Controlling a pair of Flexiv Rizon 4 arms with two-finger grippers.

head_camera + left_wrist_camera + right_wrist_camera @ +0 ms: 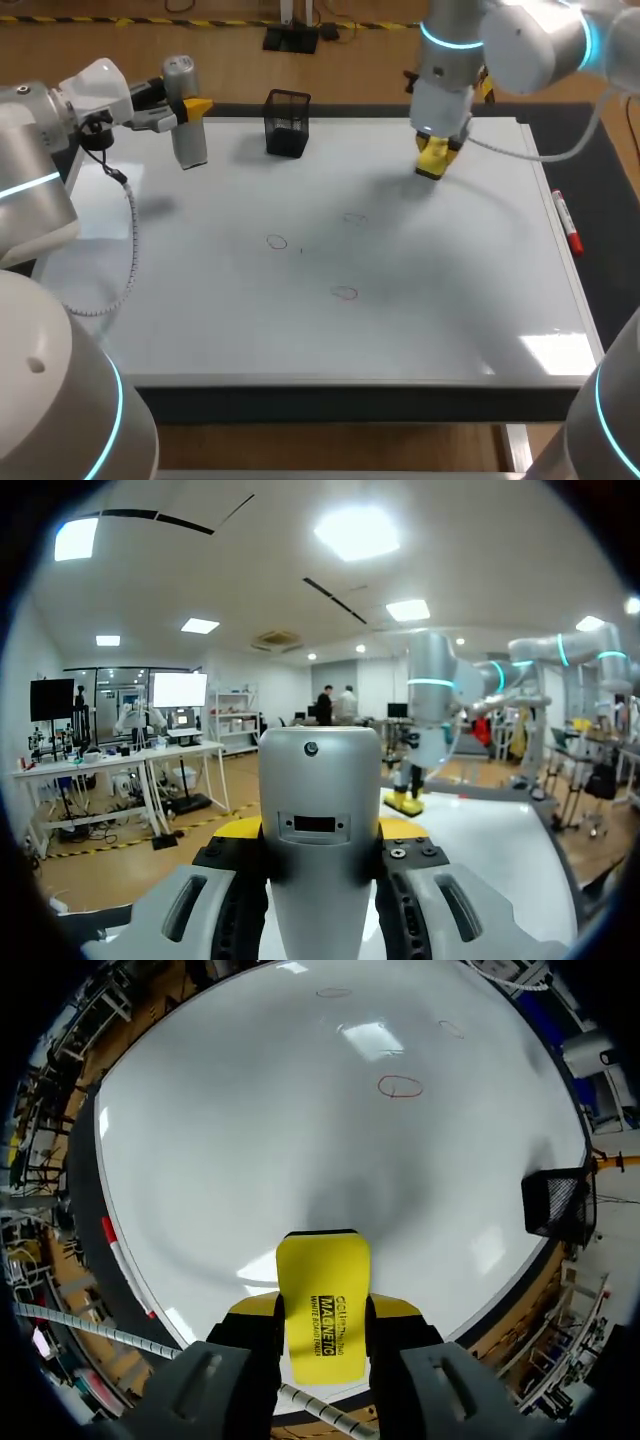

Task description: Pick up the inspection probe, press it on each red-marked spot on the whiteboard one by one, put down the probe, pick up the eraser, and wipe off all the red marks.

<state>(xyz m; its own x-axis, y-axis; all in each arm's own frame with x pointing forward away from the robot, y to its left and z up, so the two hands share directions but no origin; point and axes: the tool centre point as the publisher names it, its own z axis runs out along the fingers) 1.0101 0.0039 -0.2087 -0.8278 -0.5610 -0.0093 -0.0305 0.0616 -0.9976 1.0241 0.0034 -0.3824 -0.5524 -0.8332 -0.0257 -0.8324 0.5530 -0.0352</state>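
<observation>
The right gripper (437,150) is closed on the yellow eraser (323,1305); both yellow fingers touch its two long sides, and the eraser points straight out ahead of the fingers. In the head view this gripper stands just over the whiteboard (200,300) in the upper right of the frame, and the eraser does not yet touch the surface. The three red marks are all to the lower left of it. The nearest mark (352,217) is near the centre, the second mark (277,241) is further left, and the third mark (344,292) is lower in the frame. In the right wrist view all three lie ahead of the eraser, with bare board between. The right arm is clearly the nearer one to the marks, so I judge the wiping is its job, and the sweep must go toward the lower left. The left gripper (190,108) is closed around the grey inspection probe (187,140), which it holds upright in the upper left of the frame, at the board's far left corner and well apart from the marks.
</observation>
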